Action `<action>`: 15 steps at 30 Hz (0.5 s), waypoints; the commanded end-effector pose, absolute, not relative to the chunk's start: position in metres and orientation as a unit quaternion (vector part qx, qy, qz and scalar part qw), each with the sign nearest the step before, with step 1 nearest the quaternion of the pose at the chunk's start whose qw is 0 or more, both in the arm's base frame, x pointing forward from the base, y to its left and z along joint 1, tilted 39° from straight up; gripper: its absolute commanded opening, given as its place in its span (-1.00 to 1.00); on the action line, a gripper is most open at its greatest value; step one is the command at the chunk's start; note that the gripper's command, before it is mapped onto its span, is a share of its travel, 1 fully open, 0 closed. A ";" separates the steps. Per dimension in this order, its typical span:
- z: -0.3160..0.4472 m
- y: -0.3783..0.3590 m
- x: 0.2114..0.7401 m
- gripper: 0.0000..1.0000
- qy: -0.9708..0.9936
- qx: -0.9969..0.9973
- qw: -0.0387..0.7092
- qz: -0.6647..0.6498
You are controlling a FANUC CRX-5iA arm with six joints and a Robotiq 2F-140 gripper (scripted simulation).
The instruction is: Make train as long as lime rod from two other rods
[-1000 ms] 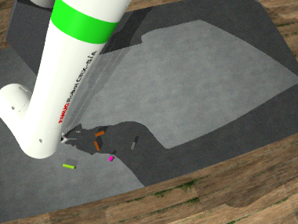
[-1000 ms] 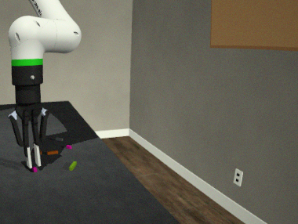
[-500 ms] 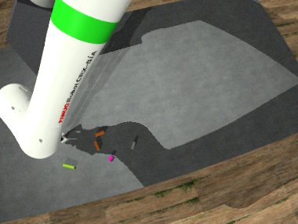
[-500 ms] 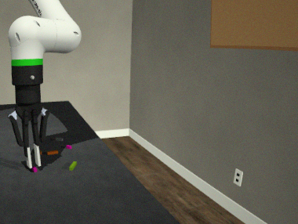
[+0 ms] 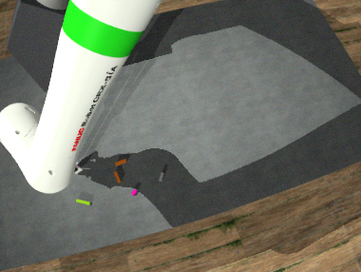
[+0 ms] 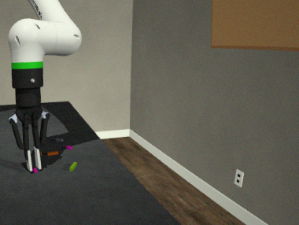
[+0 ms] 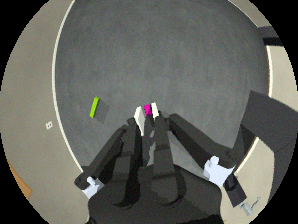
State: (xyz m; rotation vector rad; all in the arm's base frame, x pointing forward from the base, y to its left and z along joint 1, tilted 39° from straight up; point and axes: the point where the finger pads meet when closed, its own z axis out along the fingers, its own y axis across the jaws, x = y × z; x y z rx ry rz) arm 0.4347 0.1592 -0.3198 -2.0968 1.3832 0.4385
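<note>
We find the lime rod (image 5: 84, 202) (image 6: 73, 166) (image 7: 94, 107) lying flat on the table (image 5: 209, 105) (image 6: 98, 197) (image 7: 160, 60). In the top view its long axis runs nearly crosswise, right end slightly lower; in the wrist view it runs steeply, upper end leaning right.

The jaws (image 5: 85, 166) (image 6: 34, 170) stand narrow beyond the lime rod's side, one magenta rod (image 6: 35, 171) (image 7: 147, 110) between their tips; we cannot tell whether they grip it. That rod's long axis is unclear.

From above, right of the lime rod, we record another magenta rod (image 5: 134, 192) (image 6: 69, 147), a grey rod (image 5: 161, 176) (image 6: 59, 139) and two orange rods (image 5: 121, 162); the wrist view shows none of these, but reveals the magenta rod at the jaws, which we cannot make out from above.
</note>
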 end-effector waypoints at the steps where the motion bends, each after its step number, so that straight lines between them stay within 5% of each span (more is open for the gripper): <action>1: -0.322 0.161 0.435 -0.71 0.519 -0.787 0.291 0.164; 15: -0.327 0.165 0.435 -0.71 0.519 -0.787 0.291 0.164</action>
